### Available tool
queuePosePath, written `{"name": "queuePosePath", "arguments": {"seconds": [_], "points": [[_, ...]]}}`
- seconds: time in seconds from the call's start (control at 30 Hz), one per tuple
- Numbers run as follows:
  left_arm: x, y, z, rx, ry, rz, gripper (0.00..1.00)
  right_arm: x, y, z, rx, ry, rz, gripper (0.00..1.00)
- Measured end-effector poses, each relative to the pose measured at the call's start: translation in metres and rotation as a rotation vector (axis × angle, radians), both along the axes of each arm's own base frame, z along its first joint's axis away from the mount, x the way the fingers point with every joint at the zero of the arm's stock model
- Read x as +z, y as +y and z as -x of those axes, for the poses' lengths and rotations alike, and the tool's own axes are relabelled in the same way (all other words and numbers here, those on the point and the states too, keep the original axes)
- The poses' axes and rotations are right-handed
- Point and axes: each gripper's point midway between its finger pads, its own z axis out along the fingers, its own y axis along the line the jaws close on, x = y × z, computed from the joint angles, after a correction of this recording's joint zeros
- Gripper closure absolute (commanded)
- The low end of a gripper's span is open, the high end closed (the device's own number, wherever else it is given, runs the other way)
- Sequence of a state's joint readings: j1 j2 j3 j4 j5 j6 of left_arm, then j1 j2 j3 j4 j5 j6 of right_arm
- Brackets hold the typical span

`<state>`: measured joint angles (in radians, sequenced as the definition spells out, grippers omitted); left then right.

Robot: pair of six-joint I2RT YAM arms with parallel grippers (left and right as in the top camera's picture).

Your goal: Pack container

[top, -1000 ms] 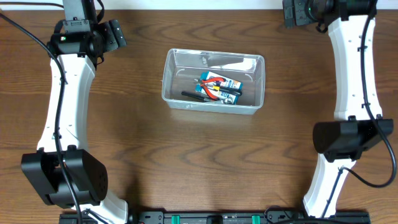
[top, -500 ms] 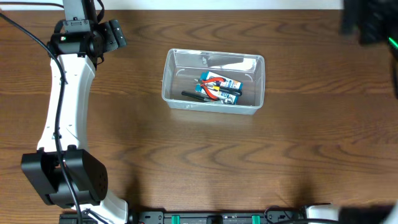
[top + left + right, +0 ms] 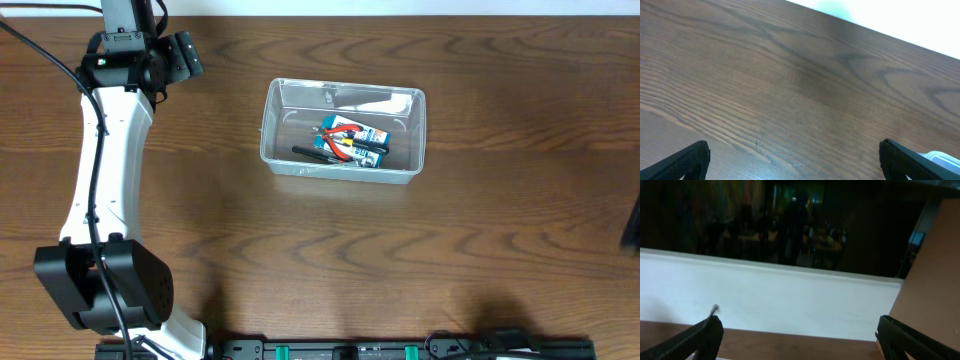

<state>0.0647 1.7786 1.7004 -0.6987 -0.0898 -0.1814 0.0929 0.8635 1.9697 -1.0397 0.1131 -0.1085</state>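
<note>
The container (image 3: 343, 165) stood on the wooden table (image 3: 300, 260), in the far half and a little right of the middle, with its long side running left to right. Inside it, toward its right and near part, lay a blue-and-white box (image 3: 368, 137), a tool with red handles (image 3: 336, 136) resting against the box, and a thin black tool (image 3: 310, 153) just to the left of them. These three things were close together. The left part of the container floor was bare.

The left arm (image 3: 98, 180) stretched along the left side of the table up to the far left corner, well apart from the container. In the left wrist view the left gripper (image 3: 794, 150) hovered over bare wood with its two fingers wide apart, holding nothing. A small piece of the container rim showed beside the right finger.

The right gripper (image 3: 799, 330) also had its fingers spread wide and held nothing. Its camera looked at a white wall (image 3: 770, 297) with a dark room above it, and only a narrow strip of table below. In the overhead view only a dark blurred shape (image 3: 631, 222) showed at the right edge, and I could not tell what it was.
</note>
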Motion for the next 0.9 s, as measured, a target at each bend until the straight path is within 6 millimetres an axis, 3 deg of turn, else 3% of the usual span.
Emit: {"name": "queuePosePath", "arguments": {"seconds": [0.17,0.43,0.7,0.9], "points": [[0.0,0.0,0.0,0.0,0.0,-0.001,0.02,-0.065,-0.002,0.013,-0.002,0.011,-0.007,0.01],[0.0,0.0,0.0,0.0,0.0,0.0,0.02,-0.185,-0.002,-0.03,-0.021,0.04,-0.077,0.01],[0.0,0.0,0.0,0.0,0.0,0.0,0.02,-0.272,0.005,-0.062,0.012,-0.013,-0.152,0.01],[0.0,0.0,0.0,0.0,0.0,0.0,0.02,-0.322,0.008,-0.077,0.027,-0.027,-0.18,0.01]]}}
